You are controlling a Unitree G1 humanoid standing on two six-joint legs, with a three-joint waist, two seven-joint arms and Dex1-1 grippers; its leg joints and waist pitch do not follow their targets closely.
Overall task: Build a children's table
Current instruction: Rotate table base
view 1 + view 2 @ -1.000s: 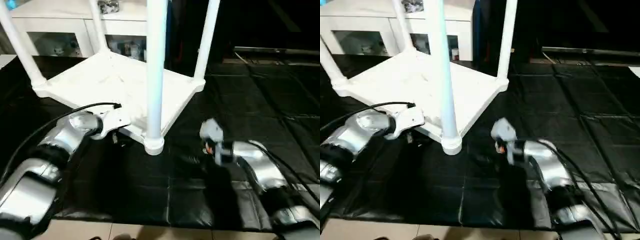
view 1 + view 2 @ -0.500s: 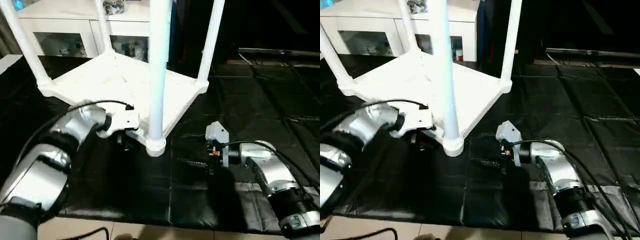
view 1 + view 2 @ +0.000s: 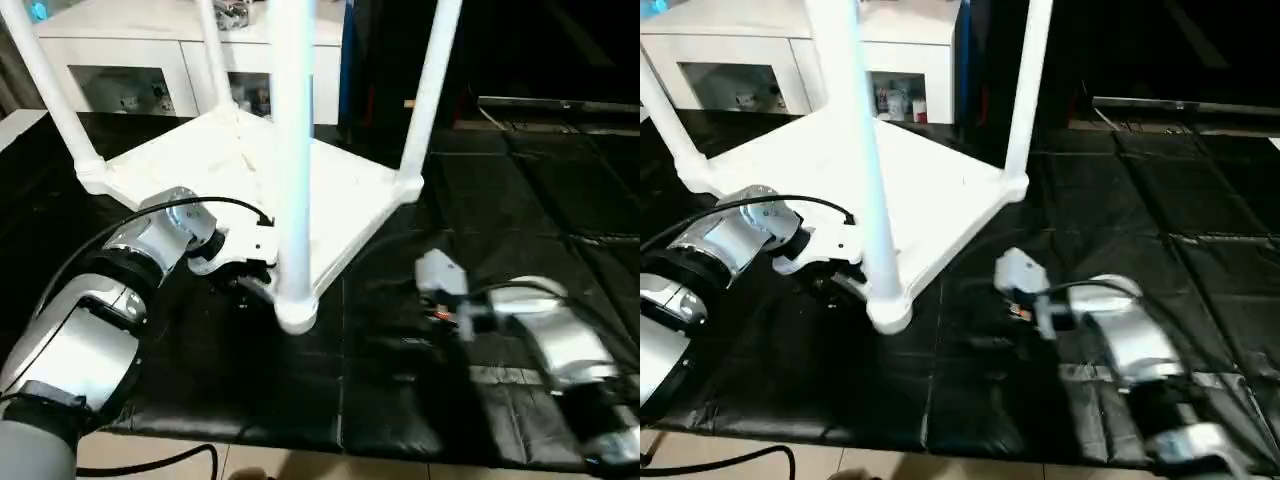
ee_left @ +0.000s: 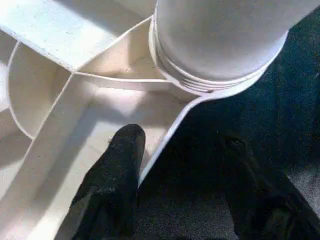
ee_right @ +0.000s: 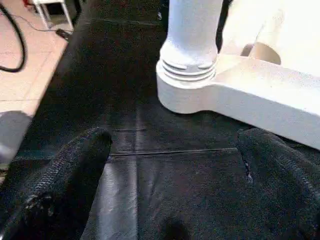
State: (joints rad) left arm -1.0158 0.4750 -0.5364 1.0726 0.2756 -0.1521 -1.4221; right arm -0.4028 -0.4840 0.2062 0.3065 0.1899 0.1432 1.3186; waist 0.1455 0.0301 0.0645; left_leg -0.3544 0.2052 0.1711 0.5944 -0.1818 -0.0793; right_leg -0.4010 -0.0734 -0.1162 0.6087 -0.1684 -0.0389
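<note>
Straddling the white plastic table top's rim, my left jaws should close squarely; right jaws gape wide.

Left end effector straddling — right end effector wide apart.

White table, seemingly black mat.

no text, label, brand or number can be read on anything here.
</note>
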